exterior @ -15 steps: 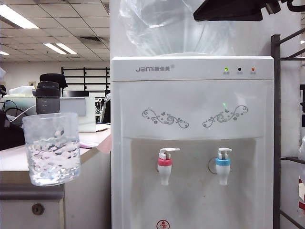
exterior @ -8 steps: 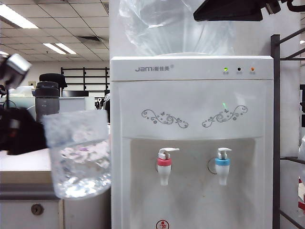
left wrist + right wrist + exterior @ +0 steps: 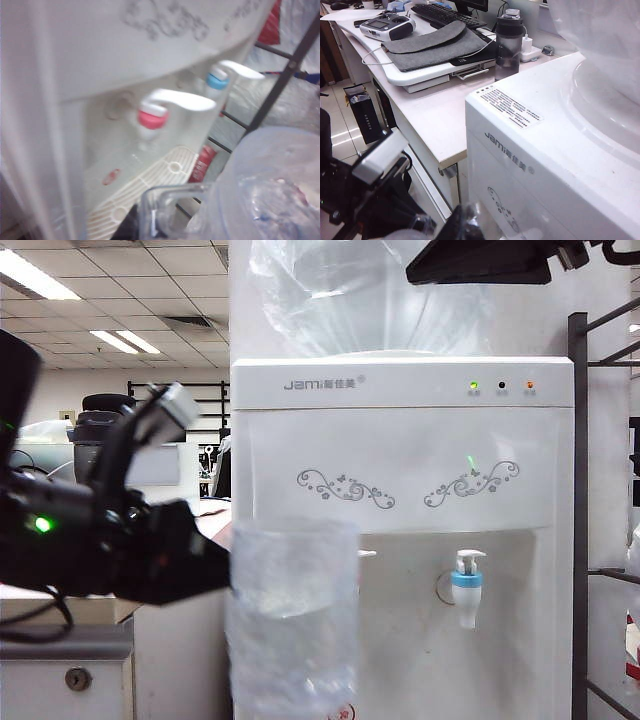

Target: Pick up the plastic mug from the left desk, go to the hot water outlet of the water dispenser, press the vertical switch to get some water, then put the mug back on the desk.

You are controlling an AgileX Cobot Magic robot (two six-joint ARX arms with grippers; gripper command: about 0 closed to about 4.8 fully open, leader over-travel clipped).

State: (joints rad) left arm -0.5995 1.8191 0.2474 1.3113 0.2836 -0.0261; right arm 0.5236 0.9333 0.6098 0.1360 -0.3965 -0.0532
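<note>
Left gripper [image 3: 225, 570] pinches the plastic mug [image 3: 292, 625] by its handle, off the left desk [image 3: 60, 608] and level with the hot water outlet [image 3: 152, 120]; pressing, filling and return remain. Right gripper, partly seen, is pressed together.

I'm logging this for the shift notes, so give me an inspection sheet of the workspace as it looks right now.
Surface: desk, pale top, bare at its near end.
Job's things: mug off the desk, held in front of the dispenser, hiding the hot tap in the exterior view; hot tap and its lever untouched.
Clutter: grey bottle, grey mat, keyboard, remote controller.
Grippers: left hand shut on the mug's handle; right hand partly visible, shut.
Cables: white cable on the mat.
Surroundings: black rack right of the dispenser; office behind.
</note>
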